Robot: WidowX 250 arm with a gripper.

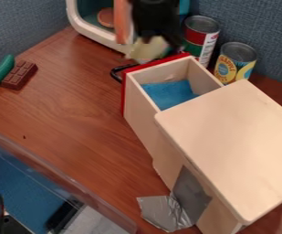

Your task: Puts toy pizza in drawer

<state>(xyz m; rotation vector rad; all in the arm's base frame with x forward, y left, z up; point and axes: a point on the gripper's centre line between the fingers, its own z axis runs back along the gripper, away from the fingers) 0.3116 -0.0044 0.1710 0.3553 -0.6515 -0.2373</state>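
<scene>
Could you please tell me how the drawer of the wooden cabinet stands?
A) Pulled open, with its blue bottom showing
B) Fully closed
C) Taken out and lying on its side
A: the drawer juts out from under the cabinet's top, and its blue bottom shows between the pale wooden walls.

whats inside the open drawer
Something blue covers the visible part of the floor of the drawer. The rest of the inside runs under the wooden top, so whatever may lie there is hidden.
</scene>
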